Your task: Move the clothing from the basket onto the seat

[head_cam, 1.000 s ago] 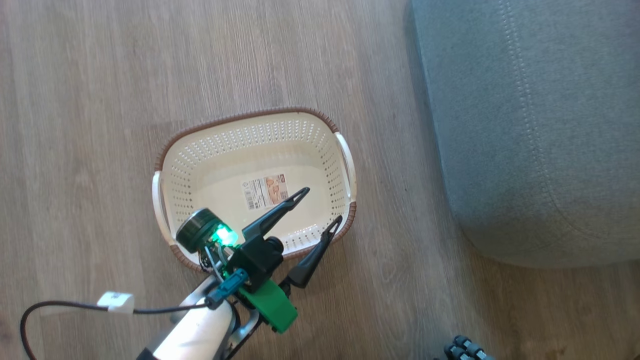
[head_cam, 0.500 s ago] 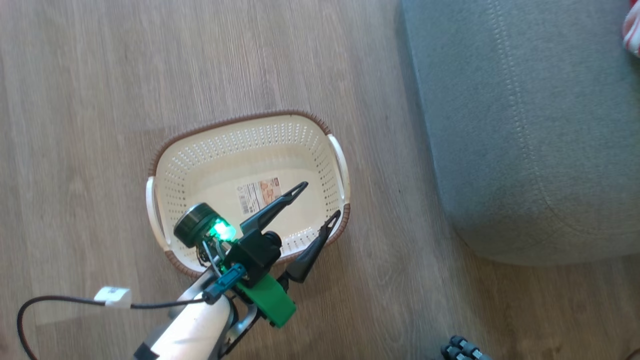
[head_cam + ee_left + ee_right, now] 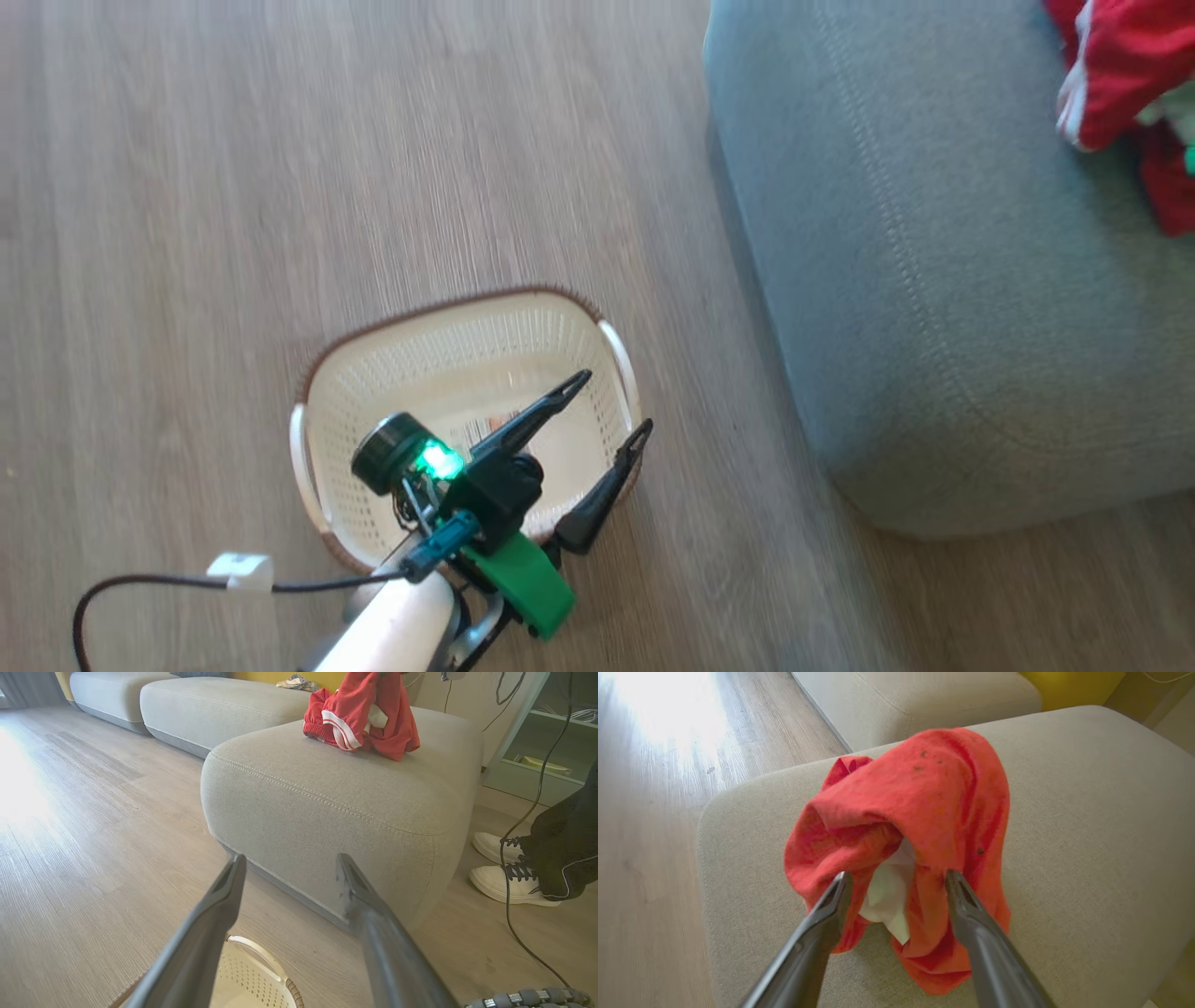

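The cream basket (image 3: 448, 364) stands on the wood floor with nothing inside but a label. My left gripper (image 3: 617, 402) hangs open over its right end; the left wrist view shows the same left gripper (image 3: 292, 858) with wide jaws, the basket (image 3: 254, 970) rim below. To the right is the grey seat (image 3: 934, 280), and red clothing (image 3: 1120, 65) lies bunched on it. The clothing (image 3: 364, 714) shows white trim bands. My right gripper (image 3: 899, 877) is open, its fingertips still clear of the clothing (image 3: 924, 793) heaped on the seat (image 3: 1087, 835).
A person's white shoes (image 3: 504, 877) and dark trouser leg (image 3: 565, 844) stand beside the seat's far side, with a black cable (image 3: 537, 793) hanging there. More sofa cushions (image 3: 210, 700) lie behind. A black cable with a white tag (image 3: 238, 569) trails from my left arm.
The head camera has swung, so the basket sits lower in the picture and the red clothing on the seat has come into view at the top right. Both grippers stay open.
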Robot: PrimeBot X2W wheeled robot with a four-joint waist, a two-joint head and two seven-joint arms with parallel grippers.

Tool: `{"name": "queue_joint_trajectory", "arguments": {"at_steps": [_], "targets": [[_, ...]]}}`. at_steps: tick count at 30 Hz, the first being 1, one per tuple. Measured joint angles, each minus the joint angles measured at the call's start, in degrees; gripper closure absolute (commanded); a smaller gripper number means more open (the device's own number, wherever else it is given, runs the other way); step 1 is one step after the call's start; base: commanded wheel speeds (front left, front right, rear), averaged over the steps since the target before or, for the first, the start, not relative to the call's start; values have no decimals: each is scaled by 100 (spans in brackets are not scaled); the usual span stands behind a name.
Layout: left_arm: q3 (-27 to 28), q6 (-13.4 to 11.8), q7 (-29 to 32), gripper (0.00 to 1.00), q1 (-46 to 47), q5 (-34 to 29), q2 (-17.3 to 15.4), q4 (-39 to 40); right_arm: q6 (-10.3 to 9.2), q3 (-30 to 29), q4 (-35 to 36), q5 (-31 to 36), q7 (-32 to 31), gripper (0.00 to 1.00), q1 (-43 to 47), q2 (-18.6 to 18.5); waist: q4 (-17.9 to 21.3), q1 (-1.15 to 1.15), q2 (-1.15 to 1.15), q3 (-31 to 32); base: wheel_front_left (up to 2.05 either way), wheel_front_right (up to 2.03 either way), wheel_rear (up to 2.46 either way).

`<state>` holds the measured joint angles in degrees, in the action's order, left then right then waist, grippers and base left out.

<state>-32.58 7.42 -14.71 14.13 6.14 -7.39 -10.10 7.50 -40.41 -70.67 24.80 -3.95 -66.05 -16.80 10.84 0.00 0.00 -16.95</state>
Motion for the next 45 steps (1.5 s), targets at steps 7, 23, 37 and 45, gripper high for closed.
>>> {"name": "queue_joint_trajectory", "arguments": {"at_steps": [7,23,37,45], "targets": [[456,-43,0,0,-155,-1,196,-19,0,855,-411,-912,1092,0,-4,30,-20,0,0,595,0,0,0],[2173,-568,0,0,-601,89,402,155,0,4731,3351,-5252,1826,0,3038,190,-697,0,0,1532,0,0,0],[2700,-871,0,0,-1034,94,453,176,0,4680,5702,-4938,1842,0,5470,188,-1305,0,0,1715,0,0,0],[2527,-1079,0,0,-1226,118,452,171,0,4488,5993,-4642,1842,0,6101,794,-1497,0,0,1743,0,0,0]]}}
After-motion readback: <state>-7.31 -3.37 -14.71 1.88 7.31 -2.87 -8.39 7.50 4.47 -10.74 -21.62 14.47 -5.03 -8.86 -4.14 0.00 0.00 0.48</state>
